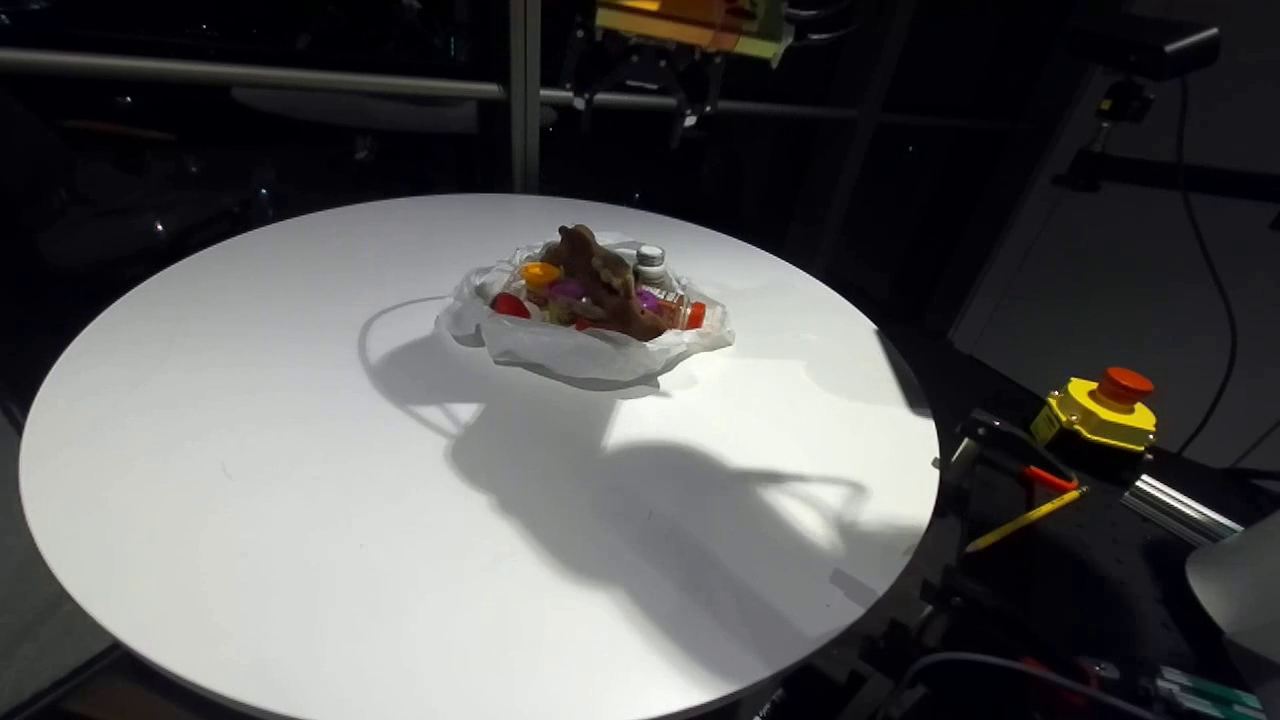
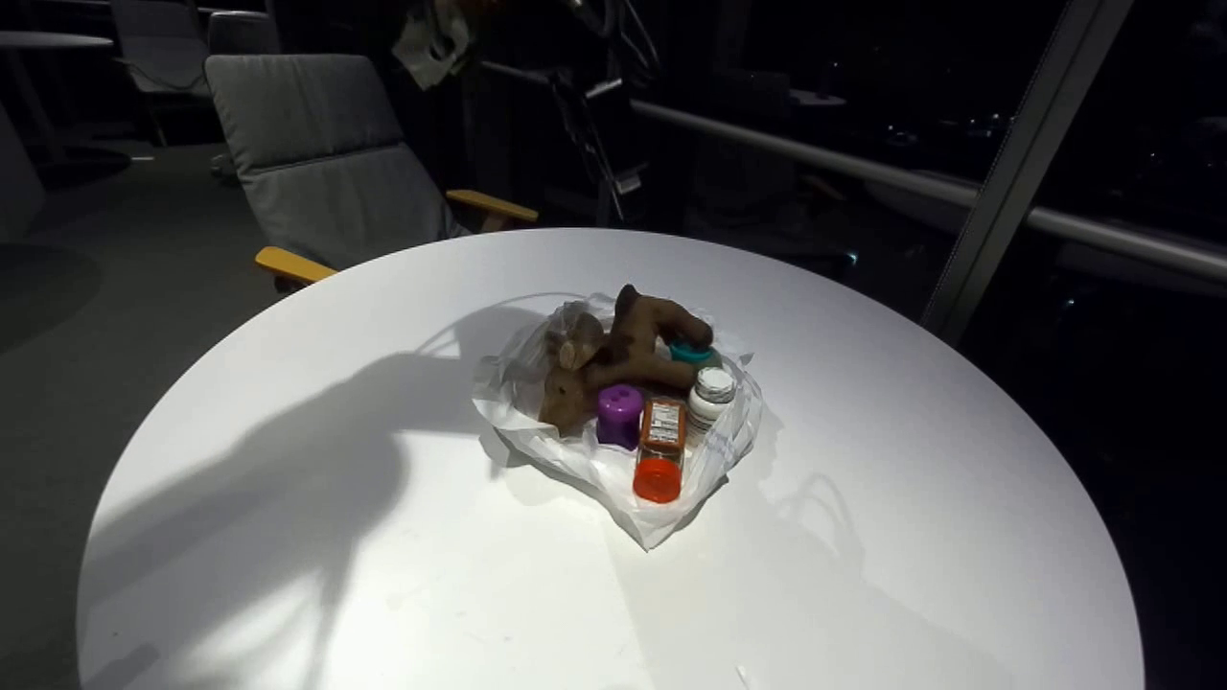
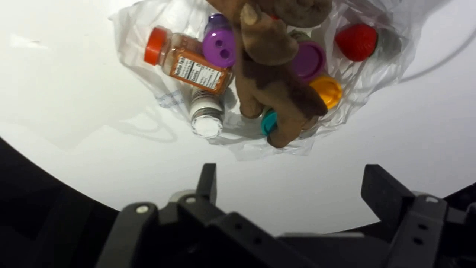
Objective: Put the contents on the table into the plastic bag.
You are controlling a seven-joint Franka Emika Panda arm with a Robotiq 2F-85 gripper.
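Spread wide, the claw (image 3: 290,173) hangs well above the level of the round white counter (image 1: 300,500), apart from everything on it; in the wrist view the counter's surface shows between its jaws.

The plastic bag (image 2: 594,470), white and translucent, lies opened out on the counter, its crumpled rim around a crowded load. A brown plush animal (image 3: 271,83) sprawls across the middle, on top of other items. A jar (image 3: 197,72) with a red cap and an orange label lies on its side, cap toward the bag's edge. Just beside it are a purple container (image 3: 220,48) with two holes in its top and a bottle (image 3: 206,115) with a white top.

Across the toy from these are a round purple lid (image 3: 309,61), an orange lid (image 3: 329,91) and a strawberry-shaped red piece (image 3: 356,41). A teal lid (image 3: 269,122) shows partly beneath one plush leg.

In an exterior view, a yellow box (image 1: 1095,415) with a red button sits near a yellow pencil (image 1: 1025,520), both beside the counter. In an exterior view, a grey chair (image 2: 316,144) with wooden arms stands behind it.
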